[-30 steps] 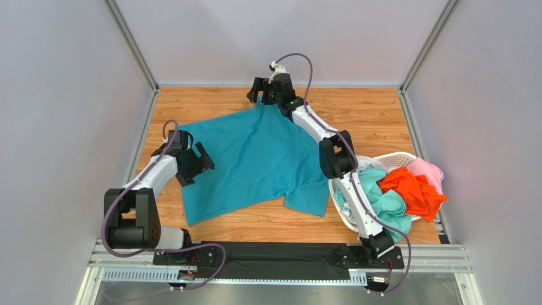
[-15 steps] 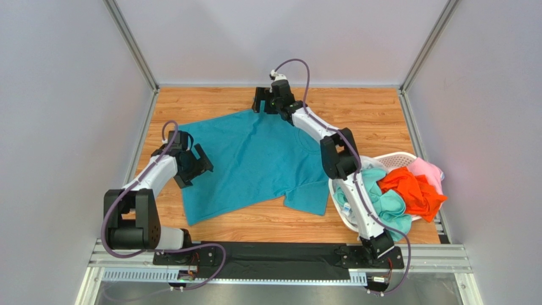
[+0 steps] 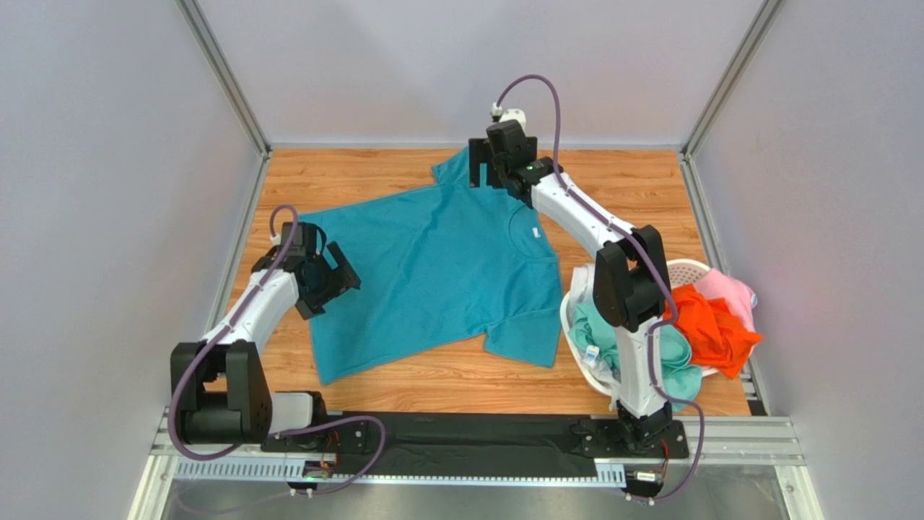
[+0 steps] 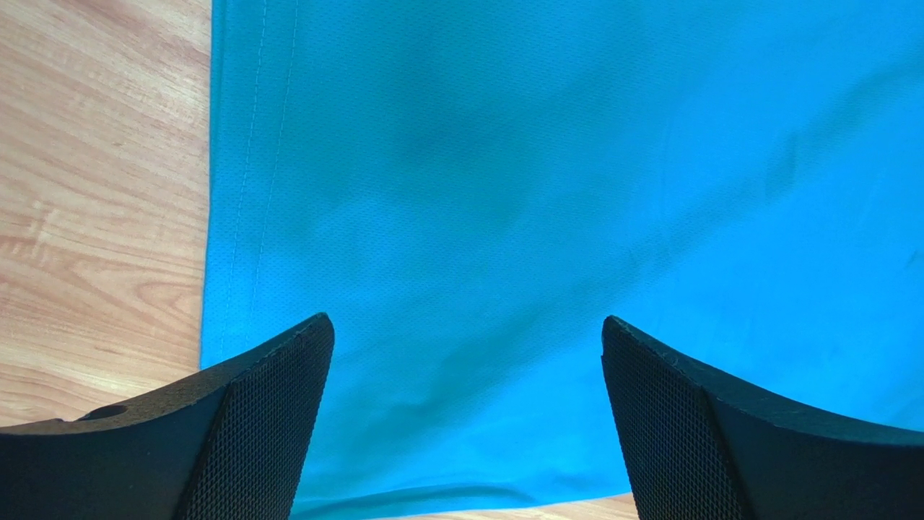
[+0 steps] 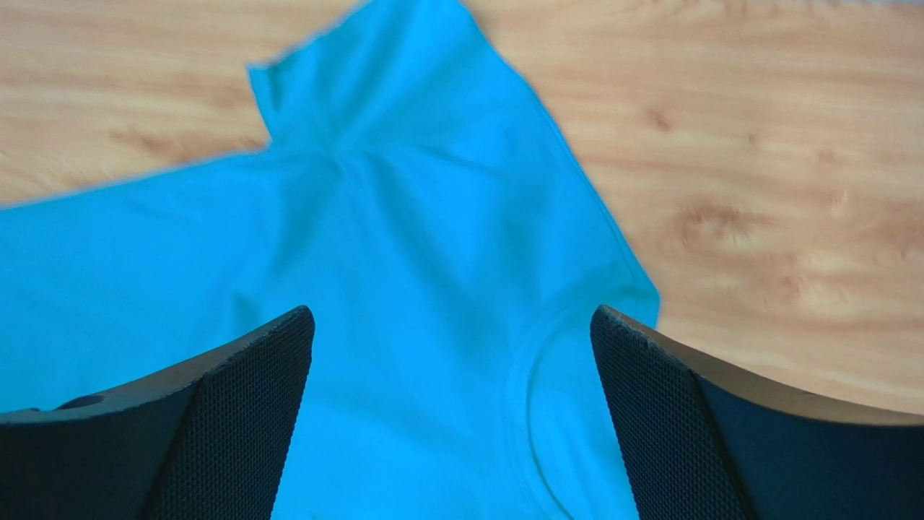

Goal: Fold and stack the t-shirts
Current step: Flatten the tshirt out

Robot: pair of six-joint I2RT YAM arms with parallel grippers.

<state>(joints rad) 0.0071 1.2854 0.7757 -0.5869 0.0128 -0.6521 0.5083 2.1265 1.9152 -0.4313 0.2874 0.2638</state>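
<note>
The deep teal-blue t-shirt (image 3: 434,271) lies spread flat on the wooden table, collar (image 3: 527,234) toward the right. Its far sleeve (image 3: 451,169) lies laid out at the back. My left gripper (image 3: 334,280) is open and empty over the shirt's left hem edge; in the left wrist view the gripper (image 4: 466,325) has teal cloth (image 4: 542,195) between its wide-apart fingers. My right gripper (image 3: 485,173) is open and empty above the far shoulder; in the right wrist view the gripper (image 5: 452,314) hangs over sleeve (image 5: 369,76) and collar (image 5: 542,390).
A white perforated laundry basket (image 3: 694,267) stands at the right edge, holding mint green (image 3: 679,366), orange (image 3: 710,325) and pink (image 3: 729,288) shirts. The right arm's lower link crosses in front of the basket. Bare wood (image 3: 629,195) shows at the back right. Walls enclose the table.
My right gripper moved right and up from the far sleeve, which now lies flat, and its elbow swung right. The left gripper rose slightly.
</note>
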